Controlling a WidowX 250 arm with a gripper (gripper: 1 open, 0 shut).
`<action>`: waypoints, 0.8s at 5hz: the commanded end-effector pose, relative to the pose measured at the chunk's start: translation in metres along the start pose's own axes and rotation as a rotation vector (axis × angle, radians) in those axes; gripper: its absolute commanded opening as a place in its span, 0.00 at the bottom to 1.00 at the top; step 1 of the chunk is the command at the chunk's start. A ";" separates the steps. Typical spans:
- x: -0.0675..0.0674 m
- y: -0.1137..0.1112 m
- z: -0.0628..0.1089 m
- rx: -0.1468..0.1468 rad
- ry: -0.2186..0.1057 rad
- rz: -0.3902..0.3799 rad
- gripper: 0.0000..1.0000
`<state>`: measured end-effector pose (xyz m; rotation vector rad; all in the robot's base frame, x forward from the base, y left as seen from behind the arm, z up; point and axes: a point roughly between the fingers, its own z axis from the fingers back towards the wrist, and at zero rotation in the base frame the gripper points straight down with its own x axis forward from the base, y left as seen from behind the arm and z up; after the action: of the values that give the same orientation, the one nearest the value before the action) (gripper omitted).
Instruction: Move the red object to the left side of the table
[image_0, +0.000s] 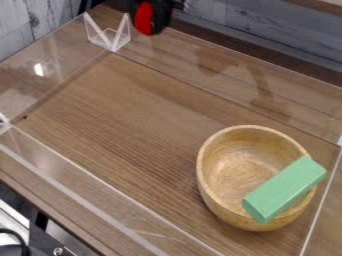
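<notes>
The red object (144, 21) hangs high over the far left part of the table (147, 110), near the top edge of the camera view. My gripper (150, 14) is shut on it, dark fingers on either side, and most of the arm is cut off by the frame's top. The toy is well above the wood surface and touches nothing else. Its green top is hidden by the gripper.
A round wooden bowl (227, 160) sits at the front right with a green rectangular block (285, 188) leaning on its rim. Low clear acrylic walls (54, 60) edge the tabletop, and a clear acrylic bracket (107, 35) stands at the far left corner.
</notes>
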<state>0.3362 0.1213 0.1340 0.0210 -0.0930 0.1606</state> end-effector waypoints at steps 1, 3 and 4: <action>0.012 0.032 0.011 0.033 -0.063 0.035 0.00; 0.020 0.072 -0.007 0.054 -0.054 0.074 0.00; 0.024 0.084 -0.019 0.062 -0.047 0.085 0.00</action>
<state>0.3425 0.2009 0.0921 0.0467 -0.0621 0.2421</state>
